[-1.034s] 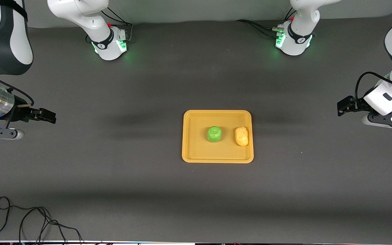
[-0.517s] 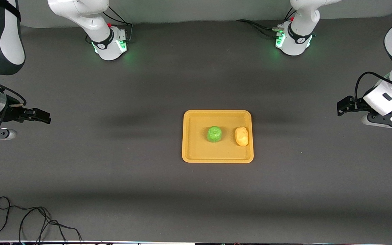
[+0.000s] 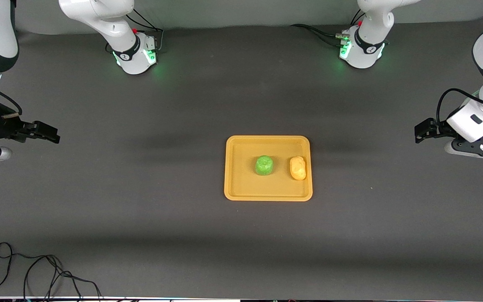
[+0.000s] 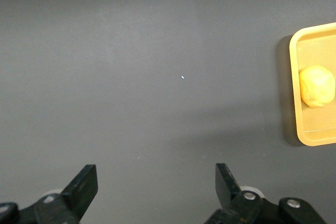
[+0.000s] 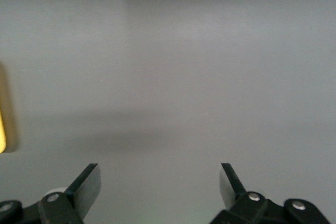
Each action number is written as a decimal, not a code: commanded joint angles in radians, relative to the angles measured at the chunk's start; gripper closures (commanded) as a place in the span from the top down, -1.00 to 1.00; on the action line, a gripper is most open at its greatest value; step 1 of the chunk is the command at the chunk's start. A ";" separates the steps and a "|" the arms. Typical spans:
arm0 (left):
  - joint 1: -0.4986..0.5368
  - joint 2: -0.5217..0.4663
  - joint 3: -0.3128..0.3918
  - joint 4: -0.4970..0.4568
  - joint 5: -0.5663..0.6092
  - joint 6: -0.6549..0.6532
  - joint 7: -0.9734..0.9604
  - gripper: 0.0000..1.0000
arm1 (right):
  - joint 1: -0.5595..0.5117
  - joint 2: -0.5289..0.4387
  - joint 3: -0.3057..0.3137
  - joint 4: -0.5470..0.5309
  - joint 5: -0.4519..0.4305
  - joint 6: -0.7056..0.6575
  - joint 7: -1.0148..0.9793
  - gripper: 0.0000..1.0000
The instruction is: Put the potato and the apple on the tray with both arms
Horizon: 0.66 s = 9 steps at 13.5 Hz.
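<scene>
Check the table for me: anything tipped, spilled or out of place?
Nothing stands out. The apple and potato sit apart on the tray. The left gripper and right gripper are open over bare table at their ends.

A robotics lab: four white arms [image 3: 111,25] bolted to a dark matte table [image 3: 141,209], loose cables [image 3: 36,272] trailing

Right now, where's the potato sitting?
In the front view the potato lies on the yellow-orange tray, beside the green apple and toward the left arm's end, close to the tray's rim there. Neither gripper is near it.
</scene>
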 commanded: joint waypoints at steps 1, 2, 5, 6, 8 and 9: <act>-0.007 -0.033 0.003 -0.021 0.011 0.006 -0.016 1.00 | -0.004 -0.007 0.002 0.007 0.030 -0.019 -0.012 1.00; -0.007 -0.033 0.003 -0.021 0.011 0.003 -0.018 1.00 | -0.005 -0.007 0.001 0.006 0.036 -0.019 -0.014 1.00; -0.006 -0.027 0.004 -0.013 0.012 0.009 -0.016 1.00 | -0.005 0.005 0.001 0.015 0.036 -0.019 -0.017 1.00; -0.006 -0.034 0.004 -0.013 0.012 -0.005 -0.018 1.00 | -0.005 0.005 0.001 0.017 0.036 -0.019 -0.021 1.00; -0.004 -0.043 0.004 -0.016 0.012 -0.015 -0.019 1.00 | -0.005 0.005 0.001 0.021 0.036 -0.019 -0.015 1.00; -0.004 -0.043 0.004 -0.016 0.012 -0.015 -0.036 1.00 | -0.005 0.005 -0.001 0.023 0.034 -0.019 -0.015 1.00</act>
